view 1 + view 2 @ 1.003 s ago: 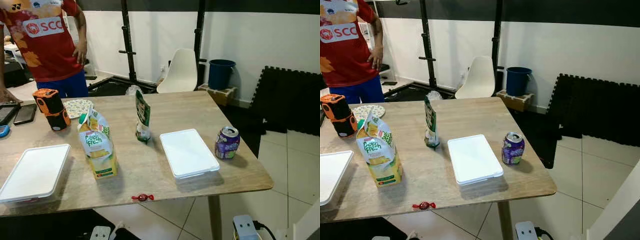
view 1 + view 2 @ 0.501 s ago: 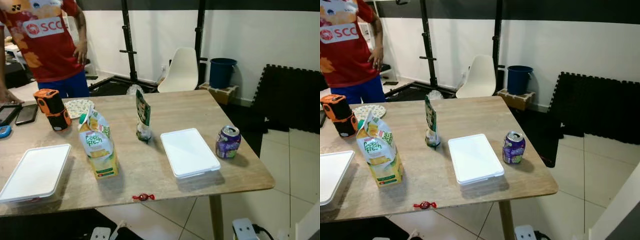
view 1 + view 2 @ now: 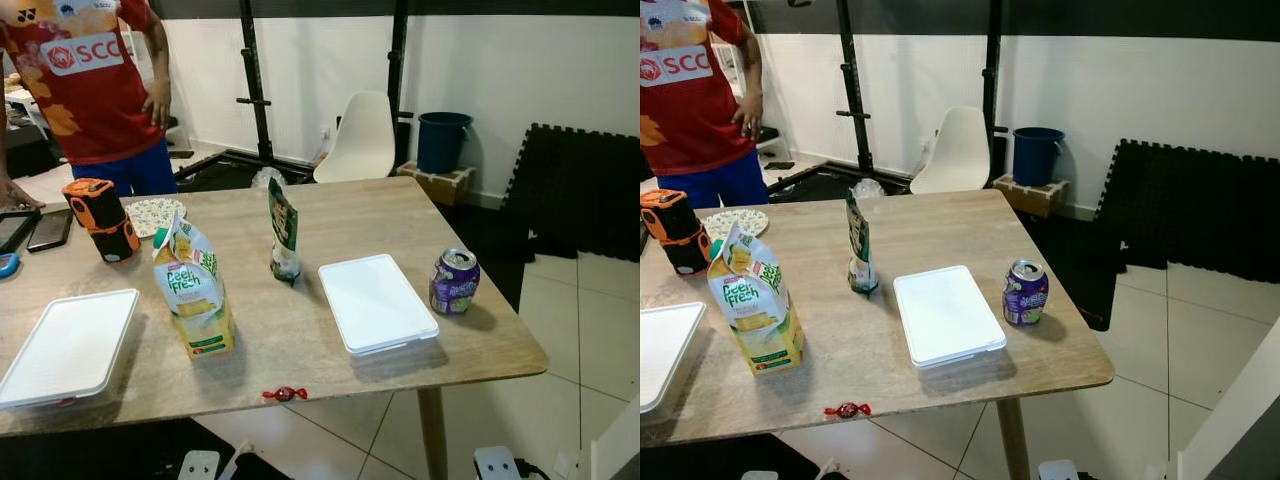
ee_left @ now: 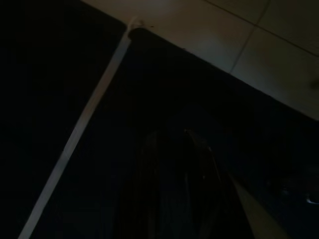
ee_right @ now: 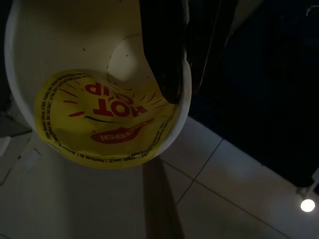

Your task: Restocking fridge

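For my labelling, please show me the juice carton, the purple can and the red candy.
juice carton [image 3: 196, 300], left eye view, front label.
purple can [image 3: 454, 283], left eye view, side wall.
red candy [image 3: 285, 394], left eye view, wrapper middle.

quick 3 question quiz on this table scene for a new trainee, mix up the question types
1. True or false: the purple can stands upright near the table's right edge.
2. What lies closest to the table's front edge? A) red wrapped candy B) juice carton C) orange device
3. Fill in: the right gripper holds a white ___ with a yellow "HOT CUP" lid.

Key: 1 true; 2 A; 3 cup.
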